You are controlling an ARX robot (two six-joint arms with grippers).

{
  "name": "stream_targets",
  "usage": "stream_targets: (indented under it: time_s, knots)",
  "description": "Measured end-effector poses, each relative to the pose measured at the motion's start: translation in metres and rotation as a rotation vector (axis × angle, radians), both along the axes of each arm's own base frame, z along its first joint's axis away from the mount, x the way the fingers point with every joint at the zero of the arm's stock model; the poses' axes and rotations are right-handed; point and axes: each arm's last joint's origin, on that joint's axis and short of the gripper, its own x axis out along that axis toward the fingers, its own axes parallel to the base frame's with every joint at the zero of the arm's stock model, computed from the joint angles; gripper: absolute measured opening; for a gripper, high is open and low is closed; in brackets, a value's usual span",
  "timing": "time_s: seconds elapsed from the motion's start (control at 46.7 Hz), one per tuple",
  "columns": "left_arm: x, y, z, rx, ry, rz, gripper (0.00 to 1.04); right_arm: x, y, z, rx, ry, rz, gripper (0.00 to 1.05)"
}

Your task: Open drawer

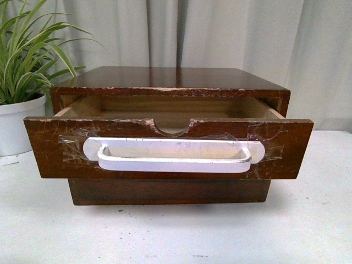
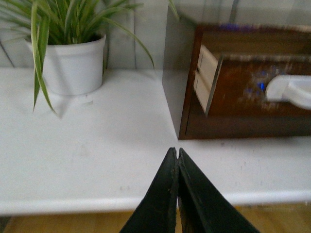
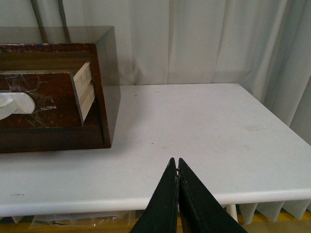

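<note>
Drawer (image 1: 165, 151) sits pulled partway out of the cabinet (image 1: 170, 80), front overhanging the base. Looks stiff, fairly light wood; the handle (image 1: 174, 155) is only taped on, so hook the bar mid-span. Left gripper (image 2: 178, 155) and right gripper (image 3: 175, 165) both clenched, empty, well short of the cabinet. Drawer inside mostly hidden.

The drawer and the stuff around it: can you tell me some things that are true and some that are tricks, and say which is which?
1. The drawer is pulled partly out. True.
2. Its handle is black. False: it is white.
3. The left gripper is holding the handle. False: it is shut on nothing, away from the drawer.
4. A potted plant stands beside the cabinet. True.
5. The right gripper is wide open. False: it is shut.
</note>
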Motion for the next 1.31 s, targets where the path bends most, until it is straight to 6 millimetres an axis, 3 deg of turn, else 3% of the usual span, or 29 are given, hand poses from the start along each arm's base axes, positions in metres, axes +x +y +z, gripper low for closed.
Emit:
stream_targets:
  time_s: [0.214,0.664,0.706,0.771,1.156,1.177,1.306]
  knots:
    - [-0.008,0.0,-0.004,-0.001,-0.012,0.001,0.04,0.0,0.0,-0.011,0.0,0.0,0.0,0.01]
    - [-0.008,0.0,-0.004,-0.001,-0.012,0.0,0.04,0.0,0.0,-0.011,0.0,-0.002,-0.002,0.01]
    - [-0.008,0.0,-0.004,-0.003,-0.012,0.0,0.09,0.0,0.0,-0.011,0.0,-0.001,-0.001,0.02]
    - [-0.008,0.0,-0.004,-0.003,-0.012,0.0,0.18,0.0,0.0,-0.011,0.0,-0.001,-0.002,0.12]
    - [-0.008,0.0,-0.004,-0.003,-0.012,0.0,1.0,0.0,0.0,-0.011,0.0,-0.002,-0.002,0.94]
    - [-0.008,0.0,-0.004,-0.003,-0.012,0.0,1.0,0.0,0.0,-0.011,0.001,-0.002,-0.002,0.98]
    - [-0.008,0.0,-0.004,-0.003,-0.012,0.0,0.98,0.0,0.0,-0.011,0.001,-0.001,-0.002,0.96]
